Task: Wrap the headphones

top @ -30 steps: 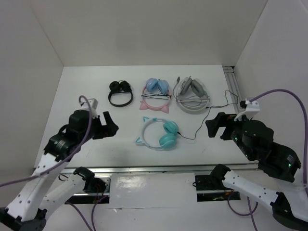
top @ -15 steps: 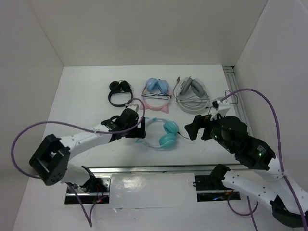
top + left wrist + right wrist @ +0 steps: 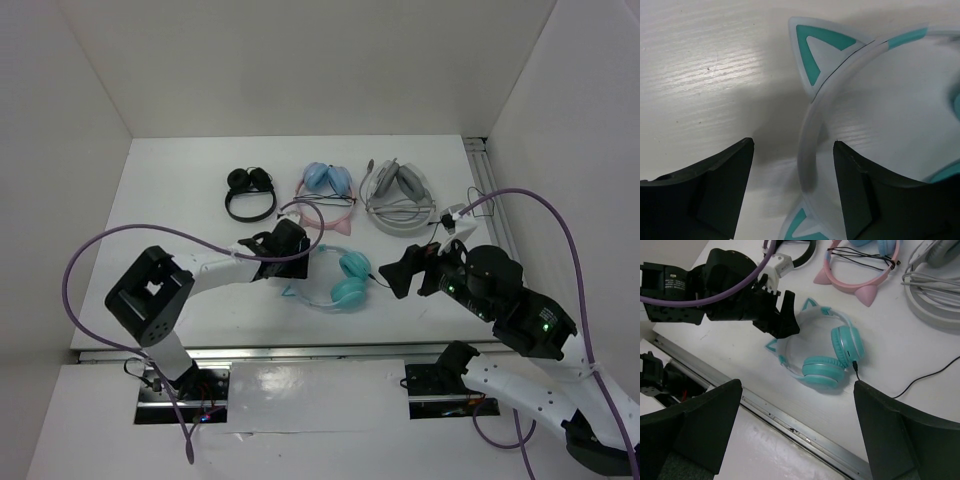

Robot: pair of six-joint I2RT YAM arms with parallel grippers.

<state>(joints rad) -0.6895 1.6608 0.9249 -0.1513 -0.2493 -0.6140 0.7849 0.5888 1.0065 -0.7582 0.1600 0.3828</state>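
Note:
The teal headphones lie flat at the middle front of the table, cups to the right. The pale headband and a teal cat ear fill the left wrist view. My left gripper is open, low over the table, with its jaws either side of the headband between the two cat ears. My right gripper is open and empty, above the table just right of the cups. The thin black cable runs from the cup away to the right.
At the back stand black headphones, a pink cat-ear pair with light blue cups and a grey-white pair. A metal rail runs along the right side and another along the front edge.
My left arm has reached right and down until its open jaws straddle the headband. My right gripper has moved left and lower, closer to the cups. The headphones have not moved.

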